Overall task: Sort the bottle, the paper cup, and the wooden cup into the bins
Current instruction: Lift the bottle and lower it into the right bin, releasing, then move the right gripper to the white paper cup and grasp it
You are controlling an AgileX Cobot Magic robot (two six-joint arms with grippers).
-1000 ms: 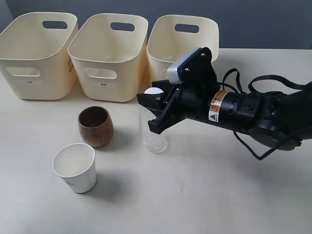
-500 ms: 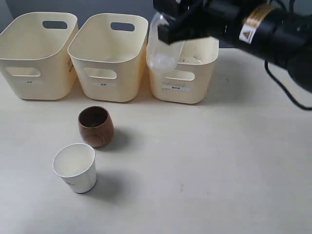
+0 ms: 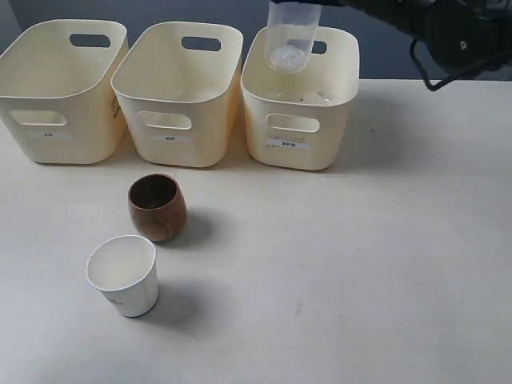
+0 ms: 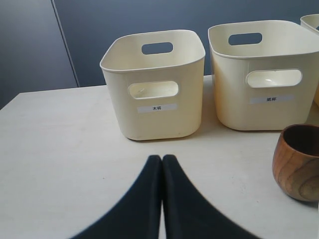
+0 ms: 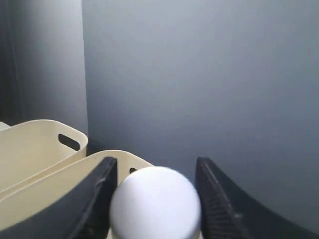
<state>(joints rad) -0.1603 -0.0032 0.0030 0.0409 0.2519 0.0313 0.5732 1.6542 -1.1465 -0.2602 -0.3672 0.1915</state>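
Behind my pale table [image 3: 384, 264] a dark blue-grey wall is filling the back of the room. Three cream plastic bins with rounded corners and oval handle holes are sitting in a row along the far side of the table. Going from the left, the first bin [image 3: 60, 88] and the middle bin [image 3: 178, 92] are standing just beside each other, and the third bin [image 3: 300, 104] is standing just beside the middle one. Each has a small white label on its front.

My left gripper [image 4: 162, 162] is hanging low over the table, pointing at the first bin. Its two black fingers [image 4: 144, 199] are pressed flat together, with nothing between them.

In front of the bins, the dark brown rounded wooden cup [image 3: 158, 207] is standing upright, and the small white paper cup [image 3: 124, 274] is standing upright near it, closer to the front edge. They are not touching.

The clear plastic bottle with the white screw cap [image 3: 290, 36] is hanging in the air over the third bin, its bottom end pointing down toward the bin. My right gripper [image 5: 154, 199] is squeezing it, with one black finger [image 5: 97, 194] on each side just below the white cap [image 5: 155, 201].
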